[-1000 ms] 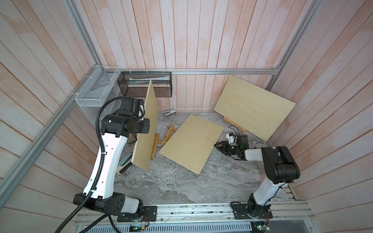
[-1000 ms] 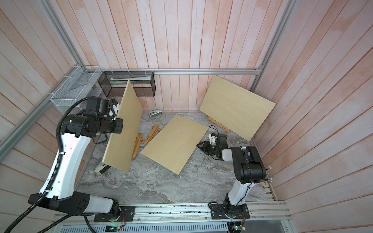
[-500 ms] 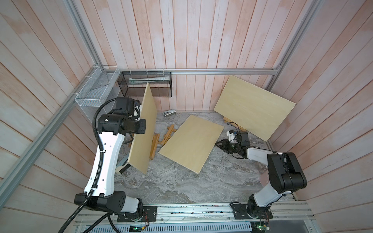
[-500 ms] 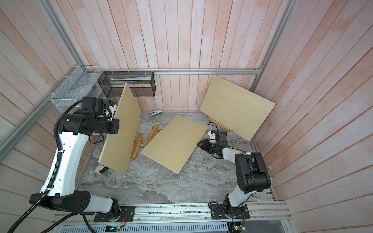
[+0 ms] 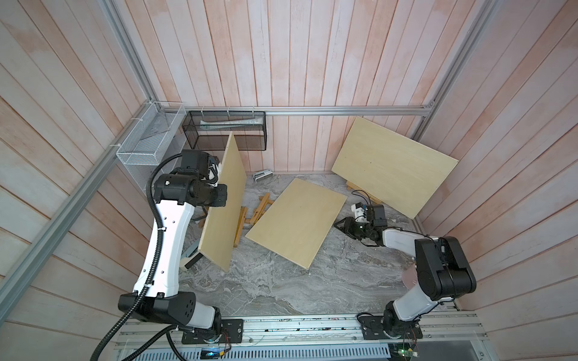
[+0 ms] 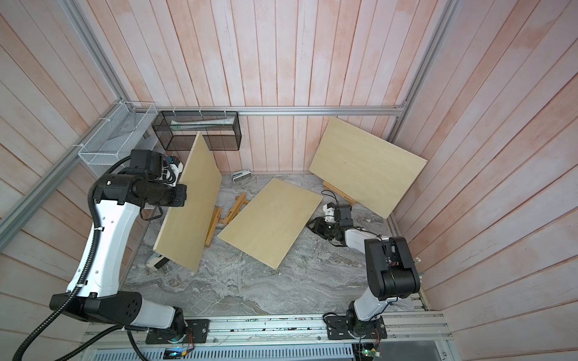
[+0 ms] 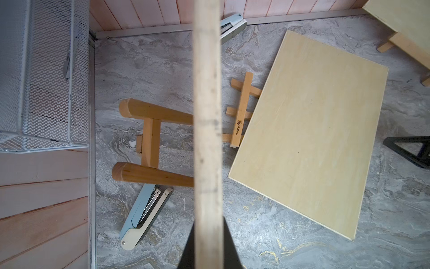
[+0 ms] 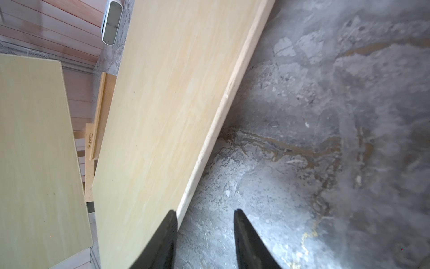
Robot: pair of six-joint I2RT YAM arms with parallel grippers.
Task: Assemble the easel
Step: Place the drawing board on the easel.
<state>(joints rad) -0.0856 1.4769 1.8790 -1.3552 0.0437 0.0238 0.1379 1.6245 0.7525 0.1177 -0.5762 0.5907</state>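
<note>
My left gripper (image 7: 207,223) is shut on the edge of a plywood board (image 5: 223,203), which it holds upright above the table's left side. This held board (image 7: 207,116) appears edge-on in the left wrist view. A second board (image 5: 297,222) lies flat and slightly tilted in the middle. Wooden easel parts (image 5: 261,209) lie between and partly under the two boards, with round legs (image 7: 149,139) visible. My right gripper (image 5: 342,225) is open and low at the flat board's right corner (image 8: 162,116), with only bare table between its fingers (image 8: 242,223).
A third board (image 5: 394,168) leans on the back right wall over another wooden easel piece (image 5: 353,187). A pale blue stapler (image 7: 144,216) lies at the left, another stapler (image 5: 262,175) by the back wall. Black (image 5: 225,131) and white (image 5: 147,140) mesh baskets hang at the back left.
The left arm has shifted slightly left and lowered the held board a little. The right arm's elbow has swung outward to the right while its gripper stayed by the flat board's corner.
</note>
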